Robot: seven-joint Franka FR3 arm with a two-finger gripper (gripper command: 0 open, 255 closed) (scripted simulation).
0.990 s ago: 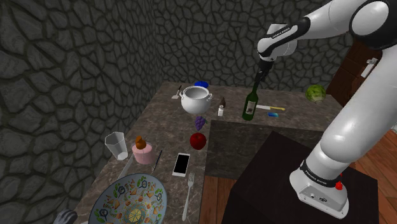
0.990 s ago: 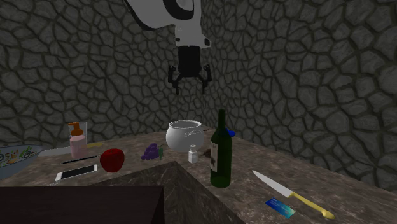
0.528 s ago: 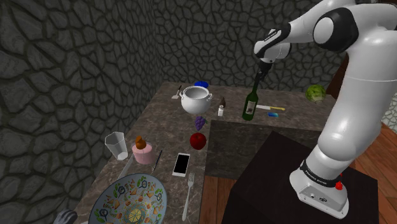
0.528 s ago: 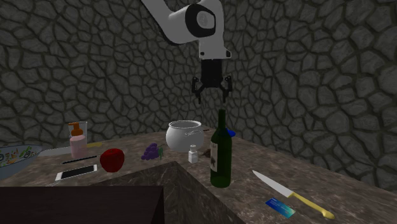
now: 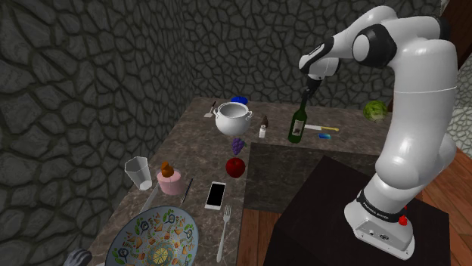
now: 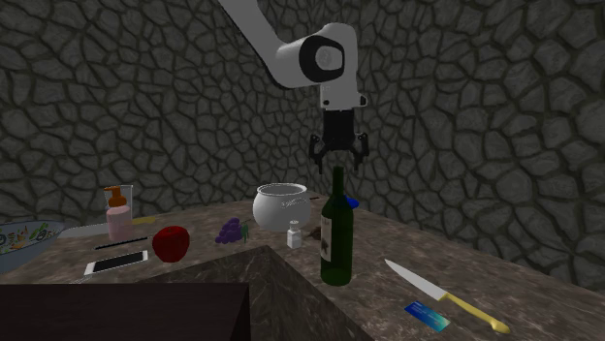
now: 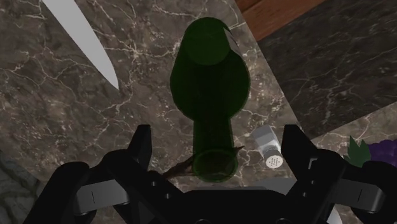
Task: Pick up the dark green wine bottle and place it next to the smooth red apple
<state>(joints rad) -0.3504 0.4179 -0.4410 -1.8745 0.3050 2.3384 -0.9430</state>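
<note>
Shoulder view is showing the marble counter (image 5: 198, 143) with the white arm (image 5: 420, 113) arching over its far end. The dark green wine bottle (image 5: 298, 125) is standing upright there, well apart from the red apple (image 5: 235, 167). The gripper (image 6: 338, 167) is hovering at the bottle's mouth, fingers spread wide on either side, gripping nothing. A small white shaker (image 7: 270, 147) is sitting near the bottle.

I'm working in a home kitchen: a dark marble counter (image 5: 198, 157) runs along rough stone walls (image 5: 76, 91). Near the white pot (image 5: 231, 119) lie grapes (image 5: 237, 143) and a red apple (image 5: 235, 167), and farther from the pot sit a patterned plate (image 5: 155, 240) and a fork (image 5: 225, 227).
</note>
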